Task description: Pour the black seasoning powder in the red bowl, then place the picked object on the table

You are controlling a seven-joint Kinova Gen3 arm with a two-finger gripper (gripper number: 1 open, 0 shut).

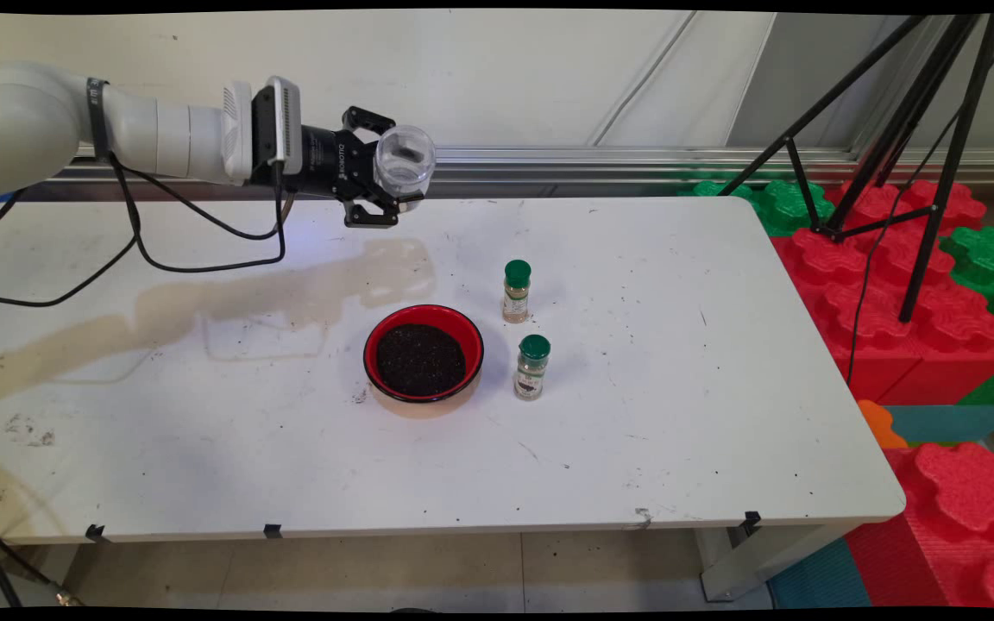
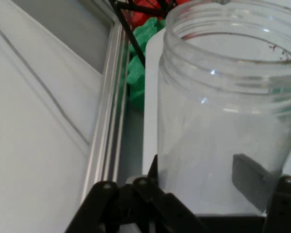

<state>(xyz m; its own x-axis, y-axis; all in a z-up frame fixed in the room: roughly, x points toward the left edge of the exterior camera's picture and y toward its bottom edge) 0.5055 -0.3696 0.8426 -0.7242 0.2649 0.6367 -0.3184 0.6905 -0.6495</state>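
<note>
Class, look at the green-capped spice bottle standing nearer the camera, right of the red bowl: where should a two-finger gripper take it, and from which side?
Probably grip the green-capped spice bottle around its glass body below the cap, from above or the right: it stands upright, and the red bowl crowds its left.

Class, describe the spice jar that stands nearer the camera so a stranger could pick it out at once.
Start at the white table and find the red bowl of dark grains near its middle. Two small green-capped spice jars stand just right of it. The one wanted is the nearer, beside the bowl's right rim, with dark contents, while its neighbour behind holds pale powder.
</note>
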